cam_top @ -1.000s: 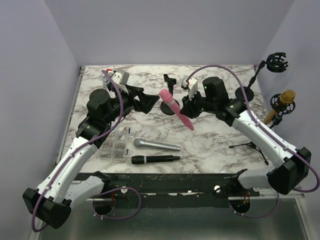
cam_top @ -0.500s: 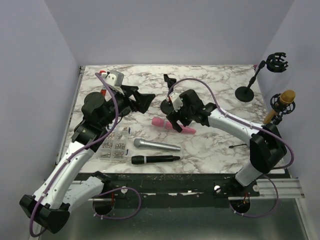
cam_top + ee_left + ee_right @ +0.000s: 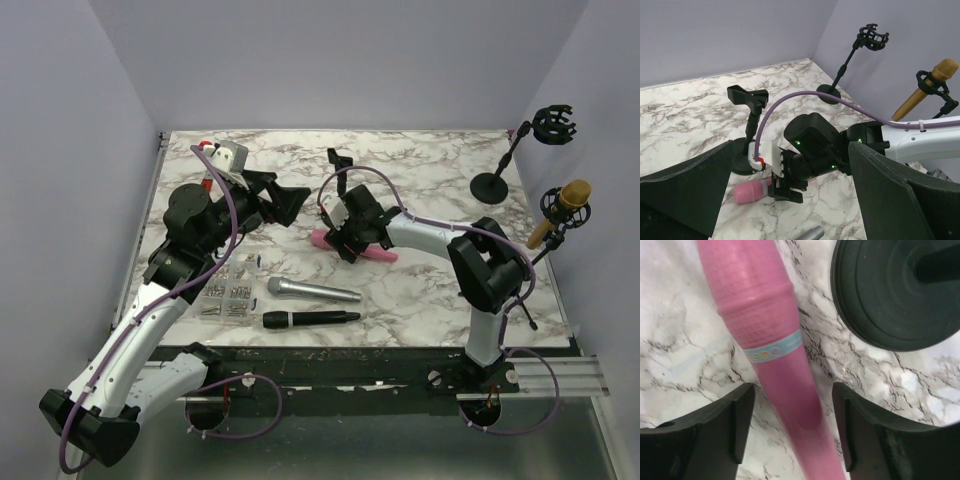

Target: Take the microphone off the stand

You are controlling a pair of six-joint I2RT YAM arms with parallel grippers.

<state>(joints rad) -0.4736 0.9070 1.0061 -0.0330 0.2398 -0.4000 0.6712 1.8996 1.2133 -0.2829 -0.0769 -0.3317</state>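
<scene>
The pink microphone [image 3: 322,240] lies flat on the marble table, next to the round base of the black clip stand [image 3: 335,160], whose clip is empty. It also shows in the left wrist view [image 3: 752,191] and the right wrist view [image 3: 775,330]. My right gripper [image 3: 350,242] is low over the microphone's handle. It is open [image 3: 792,407], with a gap between each finger and the handle. The stand's base [image 3: 895,295] lies just beside it. My left gripper [image 3: 285,200] is open and empty [image 3: 790,200], to the left of the stand [image 3: 752,115].
A silver microphone [image 3: 312,291] and a black microphone [image 3: 310,319] lie near the front edge. Small metal parts [image 3: 225,297] lie at the front left. An empty shock-mount stand [image 3: 552,125] and a gold microphone on a stand [image 3: 565,200] are at the right.
My right gripper brought the pink microphone down from the air, leftwards, onto the table and opened its jaws. My left gripper drew back slightly from the stand.
</scene>
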